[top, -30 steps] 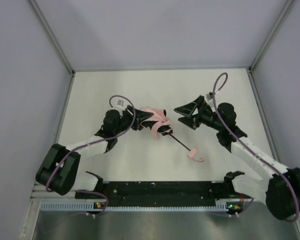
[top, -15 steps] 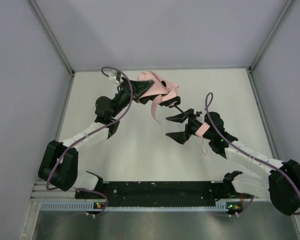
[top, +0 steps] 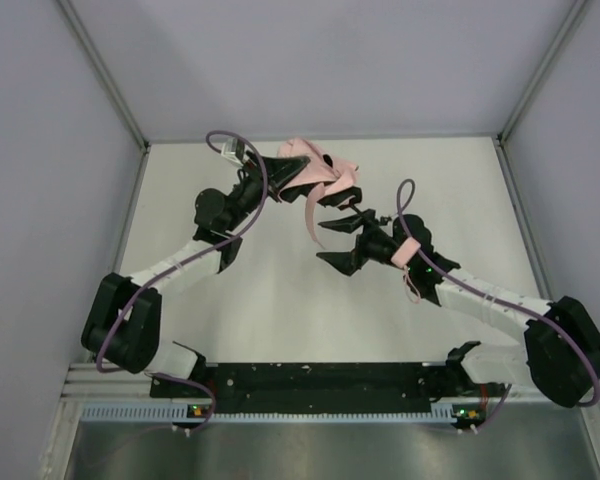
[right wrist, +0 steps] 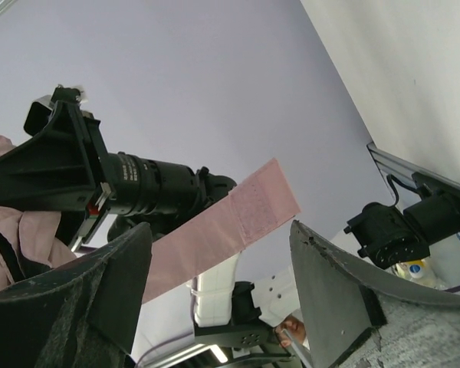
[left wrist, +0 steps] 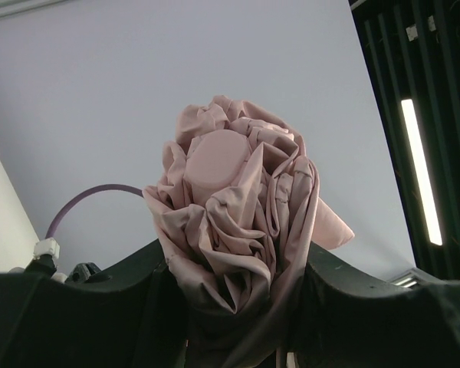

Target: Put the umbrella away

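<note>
Near the far edge of the worktop [top: 270, 320], about midway along it, the umbrella [top: 318, 180] is held clear of the surface. Its crumpled pink canopy is pinched between the fingers of the left tool [top: 282, 176]. The closing strap [top: 310, 218] dangles loose toward the near edge. In the wrist view it crosses the gap of the right tool [top: 348, 240], whose fingers stand spread with nothing pinched. The pink handle [top: 408, 252] shows by the right arm's wrist.

The likely failure is a poor catch. If the fingers close on the limp strap's edge, it could slide out. A pull against the left tool's soft-fabric grip could also drag the canopy free or unbundle it.
</note>
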`<state>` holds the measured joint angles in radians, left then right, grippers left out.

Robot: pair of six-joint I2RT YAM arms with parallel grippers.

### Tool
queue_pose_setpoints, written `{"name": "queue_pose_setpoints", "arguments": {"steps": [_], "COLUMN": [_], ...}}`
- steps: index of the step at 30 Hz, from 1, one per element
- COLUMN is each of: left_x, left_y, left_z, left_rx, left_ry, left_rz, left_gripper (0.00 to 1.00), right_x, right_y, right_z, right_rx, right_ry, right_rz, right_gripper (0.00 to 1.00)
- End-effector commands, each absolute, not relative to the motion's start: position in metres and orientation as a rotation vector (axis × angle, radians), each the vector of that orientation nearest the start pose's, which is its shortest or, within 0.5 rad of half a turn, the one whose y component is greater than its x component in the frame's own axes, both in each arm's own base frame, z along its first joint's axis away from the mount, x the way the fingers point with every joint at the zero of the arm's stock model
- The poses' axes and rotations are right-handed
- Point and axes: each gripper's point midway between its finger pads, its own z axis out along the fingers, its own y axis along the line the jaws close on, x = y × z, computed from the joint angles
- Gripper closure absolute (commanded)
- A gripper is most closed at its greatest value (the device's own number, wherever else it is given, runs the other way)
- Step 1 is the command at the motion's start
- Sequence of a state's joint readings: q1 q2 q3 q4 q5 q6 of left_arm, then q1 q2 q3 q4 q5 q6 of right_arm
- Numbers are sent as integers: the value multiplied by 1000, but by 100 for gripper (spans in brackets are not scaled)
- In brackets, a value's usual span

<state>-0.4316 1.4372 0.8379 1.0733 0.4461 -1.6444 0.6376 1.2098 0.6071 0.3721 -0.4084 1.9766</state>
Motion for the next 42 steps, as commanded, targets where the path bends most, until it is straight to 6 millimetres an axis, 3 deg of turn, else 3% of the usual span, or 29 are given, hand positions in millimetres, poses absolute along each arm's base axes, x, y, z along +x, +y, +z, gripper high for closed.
{"name": "queue_pose_setpoints", "arguments": {"steps": [1, 3, 11, 15, 24, 28, 30, 32, 33, 37, 39, 42], "left_x": [311, 311, 309, 308, 303, 302, 299, 298, 296, 291, 288, 289], "left_y": [-266, -267, -266, -266, -262, -262, -262, -263, -263, -262, -257, -256], "left_z": [437, 437, 438, 439, 437, 437, 439, 439, 438, 428, 418, 382], "left_rx": [-264, -263, -271, -263, -273, -271, -261, -258, -260, -286, -326, -406], "left_ry": [1181, 1181, 1172, 1172, 1158, 1156, 1149, 1152, 1158, 1205, 1244, 1426], "left_rz": [-2098, -2099, -2109, -2118, -2129, -2133, -2144, -2153, -2154, -2141, -2098, -1958], "left_gripper": [100, 100, 100, 100, 100, 100, 100, 100, 100, 100, 100, 100], "right_x": [256, 260, 266, 264, 264, 265, 265, 270, 272, 284, 293, 304], "right_y": [322, 324, 328, 330, 336, 340, 340, 339, 339, 339, 324, 308], "right_z": [277, 279, 276, 275, 275, 275, 274, 277, 276, 284, 297, 306], "right_rx": [1341, 1344, 1367, 1364, 1325, 1306, 1307, 1291, 1275, 1079, 986, 808], "right_ry": [2011, 1990, 1968, 1958, 1961, 1953, 1948, 1897, 1891, 1762, 1613, 1542], "right_rz": [2139, 2147, 2159, 2192, 2237, 2268, 2286, 2307, 2307, 2405, 2408, 2347], "right_gripper": [30, 36, 38, 50, 45, 51, 61, 91, 100, 100, 100, 100]}}
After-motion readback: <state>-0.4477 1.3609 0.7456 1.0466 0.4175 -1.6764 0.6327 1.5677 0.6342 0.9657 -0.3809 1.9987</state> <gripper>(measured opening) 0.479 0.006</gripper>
